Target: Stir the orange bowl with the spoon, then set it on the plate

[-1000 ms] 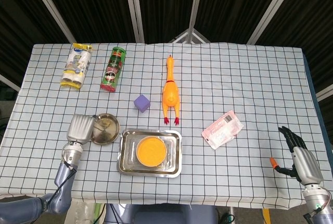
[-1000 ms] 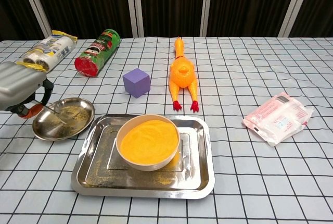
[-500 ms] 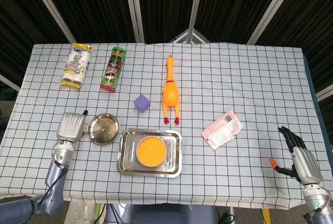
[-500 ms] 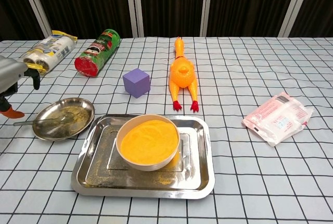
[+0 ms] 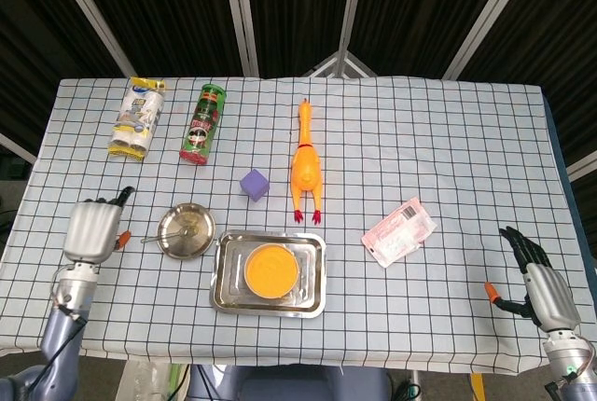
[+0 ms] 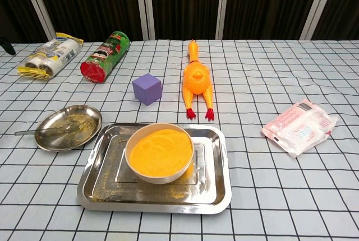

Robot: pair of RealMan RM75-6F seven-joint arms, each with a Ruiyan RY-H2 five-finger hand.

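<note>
Left hand (image 5: 91,230): holds nothing, fingers loosely apart, just left of the spoon, near the table's left edge.
Right hand (image 5: 541,282): fingers spread, holding nothing, at the front right corner.
Spoon (image 6: 40,130): thin, silver, its bowl resting in the plate (image 6: 84,134), handle sticking out left.
Plate: small, round, steel, dusted with orange crumbs.
Orange bowl (image 6: 160,152): pale-walled, brimful of orange powder, in the steel tray (image 6: 216,188) near the front edge.
</note>
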